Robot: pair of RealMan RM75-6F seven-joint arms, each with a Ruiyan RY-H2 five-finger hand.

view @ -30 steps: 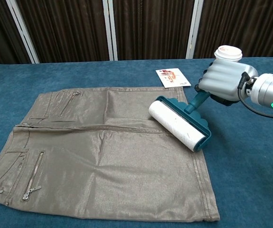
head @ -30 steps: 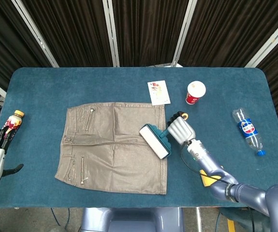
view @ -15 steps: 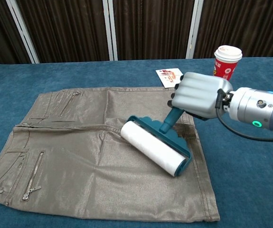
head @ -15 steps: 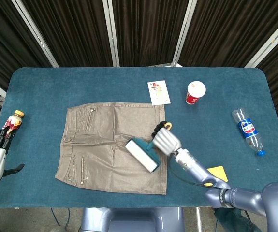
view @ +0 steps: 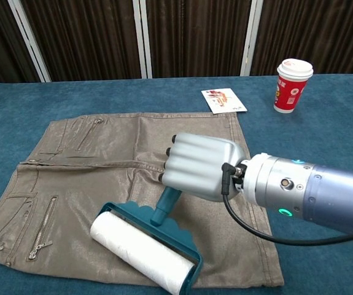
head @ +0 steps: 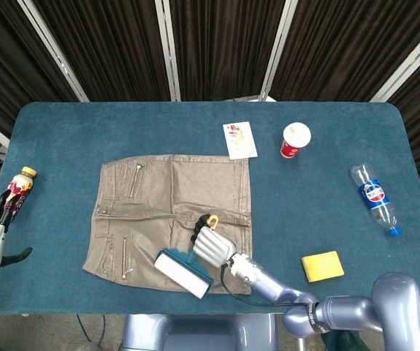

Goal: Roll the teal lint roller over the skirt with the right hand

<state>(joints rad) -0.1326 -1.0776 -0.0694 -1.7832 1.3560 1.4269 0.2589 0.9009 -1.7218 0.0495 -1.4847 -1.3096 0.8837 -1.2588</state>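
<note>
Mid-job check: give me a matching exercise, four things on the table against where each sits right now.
Things:
1. lint roller
2. paper cup
3. yellow sponge
4. water bottle

Places:
A. far right of the table, lying on its side
B. on the skirt by its near hem, held by the right robot hand
C. upright, just right of the card
D. near edge, right of the skirt

Pairs: 1-B, 2-C, 3-D, 4-A
</note>
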